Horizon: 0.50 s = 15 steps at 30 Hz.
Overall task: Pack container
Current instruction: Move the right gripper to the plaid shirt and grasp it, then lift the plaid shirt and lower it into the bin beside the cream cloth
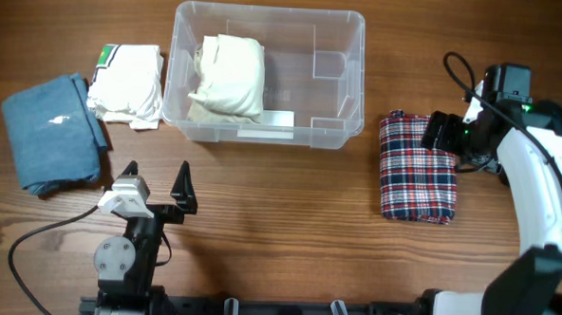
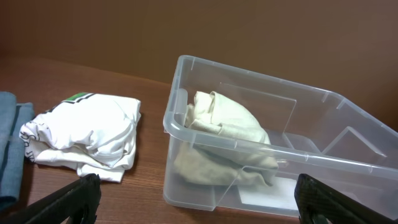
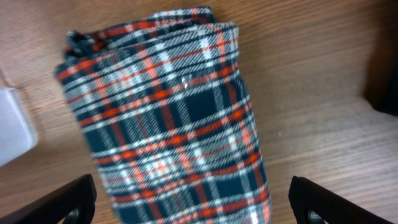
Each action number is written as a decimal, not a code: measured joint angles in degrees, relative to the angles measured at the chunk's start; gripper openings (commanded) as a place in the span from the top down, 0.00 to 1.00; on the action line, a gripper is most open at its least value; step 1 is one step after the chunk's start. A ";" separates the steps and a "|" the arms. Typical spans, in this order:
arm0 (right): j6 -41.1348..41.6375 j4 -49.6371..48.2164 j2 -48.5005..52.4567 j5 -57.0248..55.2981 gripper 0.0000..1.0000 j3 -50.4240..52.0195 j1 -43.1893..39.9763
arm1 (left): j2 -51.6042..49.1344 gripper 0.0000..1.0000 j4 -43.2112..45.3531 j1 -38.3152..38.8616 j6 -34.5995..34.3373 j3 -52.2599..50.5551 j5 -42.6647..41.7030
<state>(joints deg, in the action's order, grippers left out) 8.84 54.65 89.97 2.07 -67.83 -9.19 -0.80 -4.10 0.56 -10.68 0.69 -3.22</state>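
The clear container [image 1: 348,46] stands at the back centre with a folded cream garment [image 1: 229,75] in its left half; both show in the left wrist view [image 2: 323,106], [image 2: 224,124]. A folded plaid garment [image 1: 416,168] lies on the table to its right, also in the right wrist view [image 3: 168,118]. My right gripper [image 1: 436,131] is open above the plaid garment's far end, fingers spread to either side [image 3: 193,202]. My left gripper [image 1: 156,182] is open and empty at the front left, facing the container [image 2: 196,199].
A folded white garment [image 1: 127,84] lies just left of the container, also in the left wrist view [image 2: 87,134]. A folded blue garment [image 1: 54,133] lies at the far left. A black cable [image 1: 40,237] runs by the left arm's base.
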 measured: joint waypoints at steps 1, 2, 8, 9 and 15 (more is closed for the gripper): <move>-1.22 -0.81 1.16 0.66 0.00 0.00 -0.33 | 0.00 0.00 0.02 0.00 -0.02 0.00 -0.02; -2.43 -1.38 2.34 1.33 0.00 0.00 -0.42 | 0.00 0.00 0.00 0.00 0.00 0.00 0.00; -7.28 -2.99 11.32 3.37 0.00 0.00 -0.39 | 0.00 0.00 0.02 0.00 0.00 0.00 0.00; -7.50 -3.43 12.50 3.61 0.00 0.00 -0.39 | 0.00 0.00 0.02 0.00 0.00 0.00 0.00; -7.69 -4.72 14.93 4.55 0.16 -0.02 -0.42 | 0.00 0.00 0.00 0.00 0.00 0.00 0.00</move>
<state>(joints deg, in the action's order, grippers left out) 1.15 49.93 104.90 6.61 -67.85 -9.61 -0.80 -4.10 0.56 -10.68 0.69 -3.22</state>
